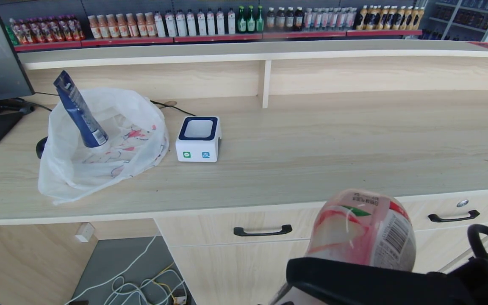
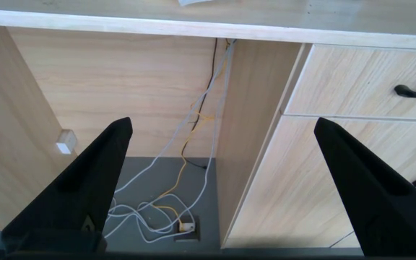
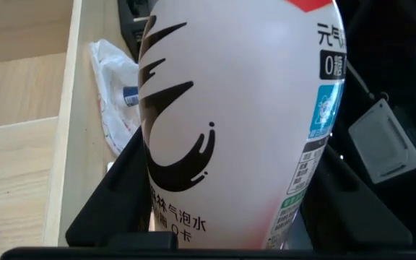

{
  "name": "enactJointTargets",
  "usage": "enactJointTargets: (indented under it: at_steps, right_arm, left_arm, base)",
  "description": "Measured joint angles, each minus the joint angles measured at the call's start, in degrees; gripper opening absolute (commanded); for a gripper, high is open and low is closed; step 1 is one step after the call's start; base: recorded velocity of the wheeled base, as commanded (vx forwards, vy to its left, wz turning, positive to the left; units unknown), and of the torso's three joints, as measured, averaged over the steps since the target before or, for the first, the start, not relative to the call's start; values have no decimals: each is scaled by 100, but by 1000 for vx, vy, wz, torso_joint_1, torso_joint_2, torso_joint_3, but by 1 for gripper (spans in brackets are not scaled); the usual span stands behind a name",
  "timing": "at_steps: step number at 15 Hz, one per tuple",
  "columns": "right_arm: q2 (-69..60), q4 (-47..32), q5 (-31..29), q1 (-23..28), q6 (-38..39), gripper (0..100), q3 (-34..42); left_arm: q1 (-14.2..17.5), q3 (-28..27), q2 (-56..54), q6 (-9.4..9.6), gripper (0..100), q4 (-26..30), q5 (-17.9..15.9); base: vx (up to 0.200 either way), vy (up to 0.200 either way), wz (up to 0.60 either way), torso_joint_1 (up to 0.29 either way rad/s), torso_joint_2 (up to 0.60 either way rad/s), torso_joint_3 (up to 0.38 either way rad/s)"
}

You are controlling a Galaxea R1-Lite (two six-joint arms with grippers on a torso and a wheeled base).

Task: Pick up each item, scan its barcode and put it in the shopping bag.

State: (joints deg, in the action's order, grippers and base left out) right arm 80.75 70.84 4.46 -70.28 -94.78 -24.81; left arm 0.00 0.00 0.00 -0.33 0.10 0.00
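The right gripper (image 3: 233, 209), clamped on the pink-and-white plastic bottle (image 1: 364, 228), may clip the pale wooden counter (image 1: 311, 169) rising toward the white cube scanner (image 1: 198, 139) at ten o'clock; the left gripper (image 2: 222, 133) gapes empty.

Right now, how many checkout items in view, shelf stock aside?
2: blue tube leaning in the shopping bag; bottle in the right gripper. The bag may hide more.

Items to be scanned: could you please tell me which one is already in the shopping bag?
The blue tube, standing tilted in the shopping bag; the pink-labelled bottle is held in the right hand.
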Motion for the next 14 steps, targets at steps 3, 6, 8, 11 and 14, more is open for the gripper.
enactJointTargets:
  at_steps: [3, 6, 8, 11, 14]
  right_arm:
    - [-2, -11, 111, 79, -140, 0, -73]
    - [4, 0, 188, 94, -466, 0, -127]
    - [4, -1, 196, 99, -562, 0, -137]
    - [6, -1, 200, 96, -600, 0, -138]
    - [6, -1, 202, 104, -600, 0, -138]
  left_arm:
    - [-5, 0, 0, 0, 100, 0, 0]
    - [0, 0, 0, 0, 100, 0, 0]
    - [0, 0, 0, 0, 100, 0, 0]
    - [0, 0, 0, 1, 100, 0, 0]
    - [0, 0, 0, 0, 100, 0, 0]
  base:
    - [0, 0, 0, 0, 0, 0]
    - [0, 0, 0, 0, 0, 0]
    - [0, 0, 0, 0, 0, 0]
    - [0, 0, 0, 0, 0, 0]
    - [0, 0, 0, 0, 0, 0]
